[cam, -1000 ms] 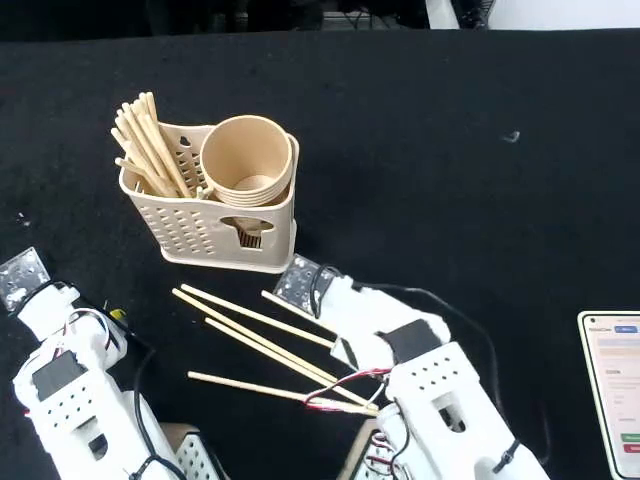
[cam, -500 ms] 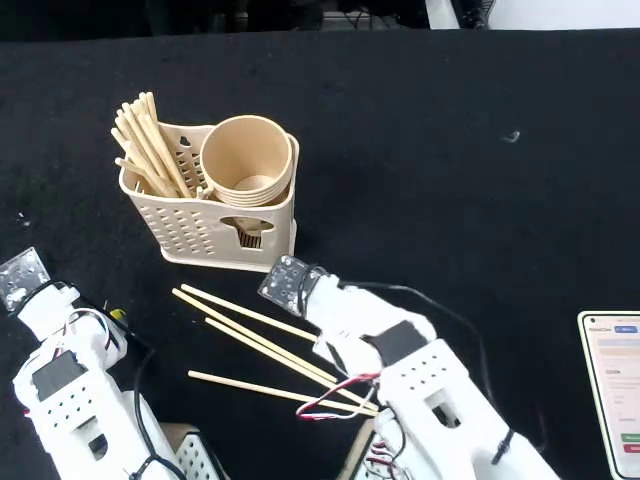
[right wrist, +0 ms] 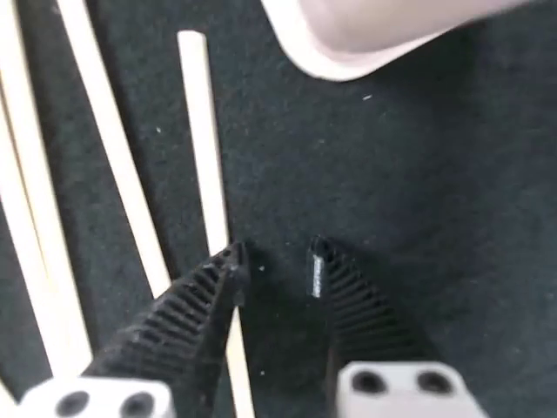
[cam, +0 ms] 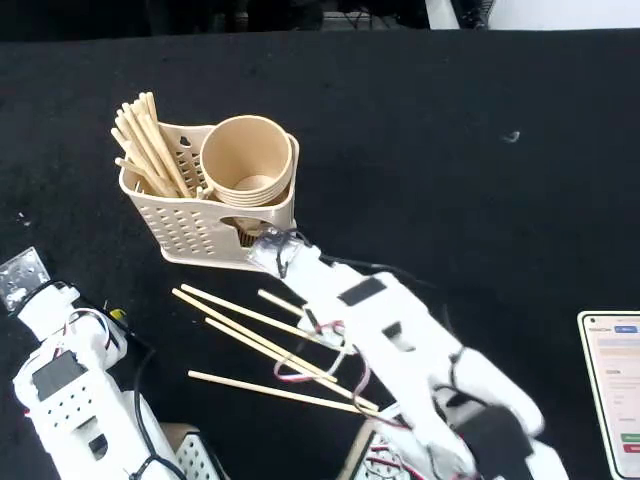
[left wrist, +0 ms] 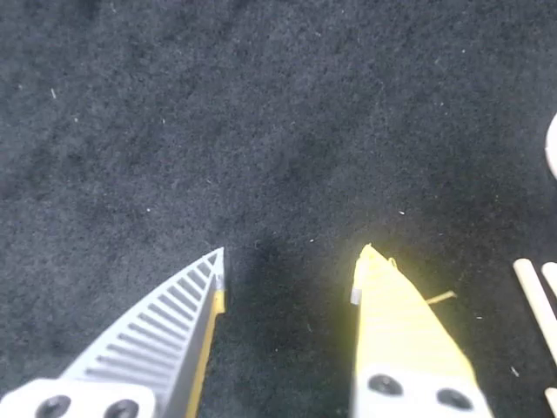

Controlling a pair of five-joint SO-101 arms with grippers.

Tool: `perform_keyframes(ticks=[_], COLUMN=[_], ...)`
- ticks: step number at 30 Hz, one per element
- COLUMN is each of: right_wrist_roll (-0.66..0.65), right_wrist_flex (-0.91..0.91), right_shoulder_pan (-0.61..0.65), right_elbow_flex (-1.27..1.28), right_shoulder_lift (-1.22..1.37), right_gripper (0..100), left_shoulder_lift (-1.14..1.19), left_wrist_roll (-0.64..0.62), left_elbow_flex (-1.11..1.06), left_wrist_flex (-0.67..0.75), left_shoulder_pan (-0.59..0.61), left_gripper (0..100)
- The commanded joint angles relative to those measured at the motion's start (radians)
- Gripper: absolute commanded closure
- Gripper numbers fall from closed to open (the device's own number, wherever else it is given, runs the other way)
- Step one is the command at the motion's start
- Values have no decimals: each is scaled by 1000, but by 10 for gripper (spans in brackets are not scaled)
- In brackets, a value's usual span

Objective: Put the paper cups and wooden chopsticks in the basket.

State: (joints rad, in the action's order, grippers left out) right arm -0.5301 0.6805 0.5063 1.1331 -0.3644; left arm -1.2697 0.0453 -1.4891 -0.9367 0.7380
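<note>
Both grippers empty, loose chopsticks on the bench by the basket

Nearest me, my left gripper point(left wrist: 291, 261) is spread wide w/ nothing in it, low over bare black bench point(left wrist: 261, 104), well apart from the basket. Next come the loose chopsticks point(cam: 262, 340), several lying flat on the bench betw. my two arms, partly under the right one. My right gripper point(right wrist: 277, 254) is parted a little, holding nothing. A single chopstick point(right wrist: 202, 148) runs just beside one finger, can't tell if touching. Just past the tips is the base of the basket point(cam: 215, 230), standing upright. Inside it, paper cups point(cam: 247, 160) sit stacked in one compartment. Stowed chopsticks point(cam: 145, 135) stand tilted in the other, ends above the rim
</note>
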Motion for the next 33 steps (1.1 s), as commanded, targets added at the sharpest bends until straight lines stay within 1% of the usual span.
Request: perform_keyframes(ticks=[1,7,10,13,17,20,22,24,28,31,33], right_wrist_roll=[5,5,12,14,31,66,68,63,54,2,-3], right_wrist_flex=[34,38,46,132,247,218,161,114,44,35,38], right_shoulder_pan=[15,9,9,18,101,169,180,167,98,49,32], right_elbow_flex=[-59,-62,-61,-62,-33,24,56,73,64,47,30], right_shoulder_lift=[42,42,-4,-108,-245,-274,-259,-231,-151,-91,-61], right_gripper=[875,875,875,875,875,875,875,875,875,875,875], left_shoulder_lift=[-15,-15,-15,-15,-15,-15,-15,-15,-15,-15,-15], left_wrist_roll=[0,0,0,0,0,0,0,0,0,0,0], left_elbow_flex=[13,13,13,13,13,15,15,13,13,13,13], left_wrist_flex=[18,18,18,18,18,18,18,18,18,18,18], left_shoulder_pan=[-4,-2,-2,-4,-4,-5,-5,-4,-2,-2,-4], left_gripper=[758,758,758,758,758,758,758,758,758,758,758])
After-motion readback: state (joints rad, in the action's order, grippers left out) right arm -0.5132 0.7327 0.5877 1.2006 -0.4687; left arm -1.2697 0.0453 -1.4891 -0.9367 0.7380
